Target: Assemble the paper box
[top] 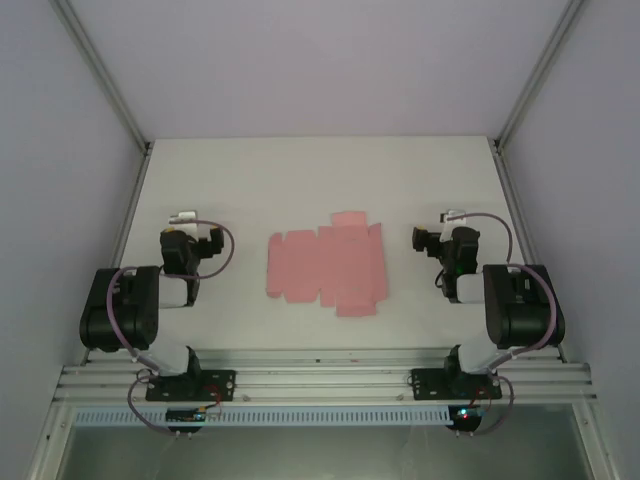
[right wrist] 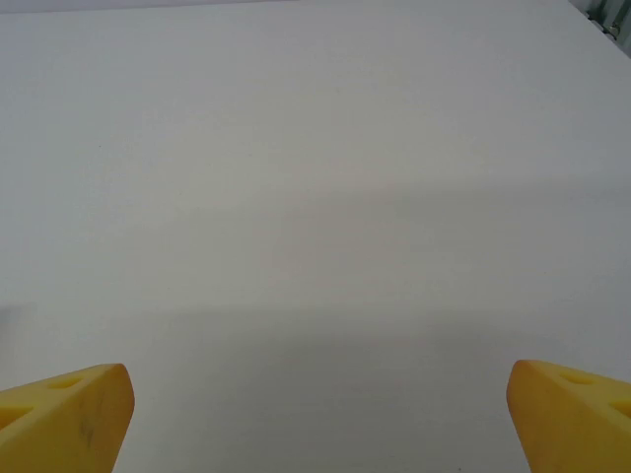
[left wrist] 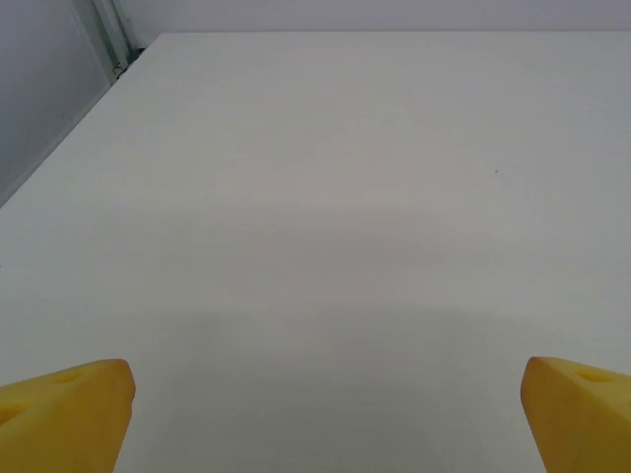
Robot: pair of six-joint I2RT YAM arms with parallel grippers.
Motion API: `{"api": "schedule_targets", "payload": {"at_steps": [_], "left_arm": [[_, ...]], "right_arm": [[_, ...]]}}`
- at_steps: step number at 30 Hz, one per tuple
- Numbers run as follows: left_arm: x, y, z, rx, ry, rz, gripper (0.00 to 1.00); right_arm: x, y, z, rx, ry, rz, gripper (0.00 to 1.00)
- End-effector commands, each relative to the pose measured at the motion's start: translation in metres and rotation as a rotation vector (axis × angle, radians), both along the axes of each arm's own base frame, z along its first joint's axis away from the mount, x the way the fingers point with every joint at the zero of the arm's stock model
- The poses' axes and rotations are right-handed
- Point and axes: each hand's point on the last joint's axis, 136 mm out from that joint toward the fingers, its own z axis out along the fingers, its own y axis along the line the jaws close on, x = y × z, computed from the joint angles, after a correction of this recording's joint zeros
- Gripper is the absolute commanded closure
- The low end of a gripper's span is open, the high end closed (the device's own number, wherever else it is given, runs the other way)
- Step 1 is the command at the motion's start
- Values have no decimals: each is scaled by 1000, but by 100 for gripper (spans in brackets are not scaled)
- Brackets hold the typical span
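Observation:
The paper box (top: 327, 265) is a flat pink die-cut sheet with flaps, lying unfolded on the white table (top: 300, 180) midway between the two arms. My left gripper (top: 190, 225) rests to the left of the sheet, well apart from it. In the left wrist view its yellow fingertips (left wrist: 64, 414) stand wide apart at the bottom corners, open, with bare table between them. My right gripper (top: 445, 232) sits to the right of the sheet, also apart. Its yellow fingertips (right wrist: 64, 416) are spread open over bare table.
Grey enclosure walls with metal posts (top: 100, 75) bound the table at left, right and back. An aluminium rail (top: 320, 385) carrying the arm bases runs along the near edge. Open table lies behind the sheet.

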Motion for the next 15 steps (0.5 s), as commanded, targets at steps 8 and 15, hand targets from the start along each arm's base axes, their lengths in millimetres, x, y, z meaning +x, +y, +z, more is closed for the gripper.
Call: {"api": "schedule_targets", "payload": {"at_steps": [8,15], "left_arm": [[3,0,8,-10,-24,-4,0],[3,0,8,-10,-23,-4,0]], "right_arm": [[3,3,4,14,-7,4,1],[3,3,4,18,-7,4,1]]}}
